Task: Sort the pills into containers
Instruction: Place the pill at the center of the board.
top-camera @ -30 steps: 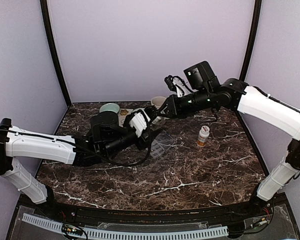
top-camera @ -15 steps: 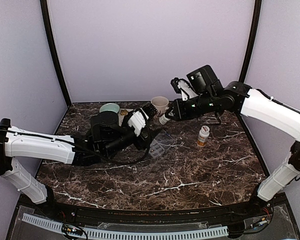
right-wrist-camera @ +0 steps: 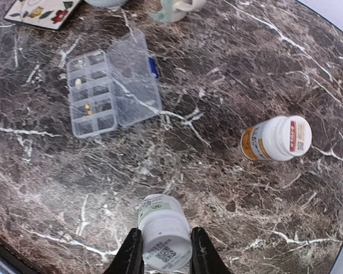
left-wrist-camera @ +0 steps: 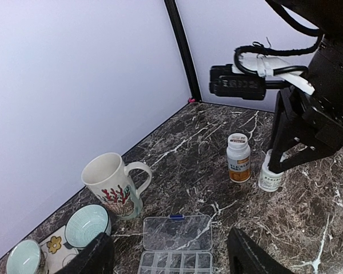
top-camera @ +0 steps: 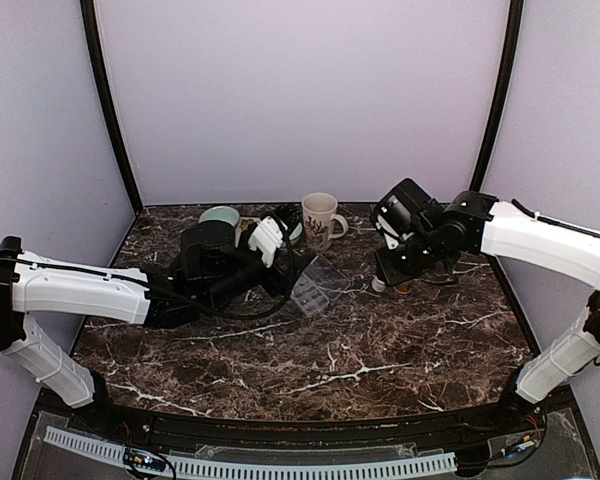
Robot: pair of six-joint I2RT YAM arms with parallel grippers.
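The clear organiser box lies open on the marble table, lid folded back; it also shows in the left wrist view and the right wrist view. A few small pills lie in its compartments. My right gripper is shut on a white pill bottle, held in the air well above the table, right of the box. A white-capped bottle with an orange label stands on the table, lower down. My left gripper is open and empty, hovering over the box's near end.
A cream mug with a red coral print stands behind the box. Pale green bowls and a flowered tile sit at the back left. The orange-label bottle is lower than my right fingers.
My right arm has swung right and down from near the mug, bringing the white bottle closer to the table. My left gripper has drawn back slightly from the box.
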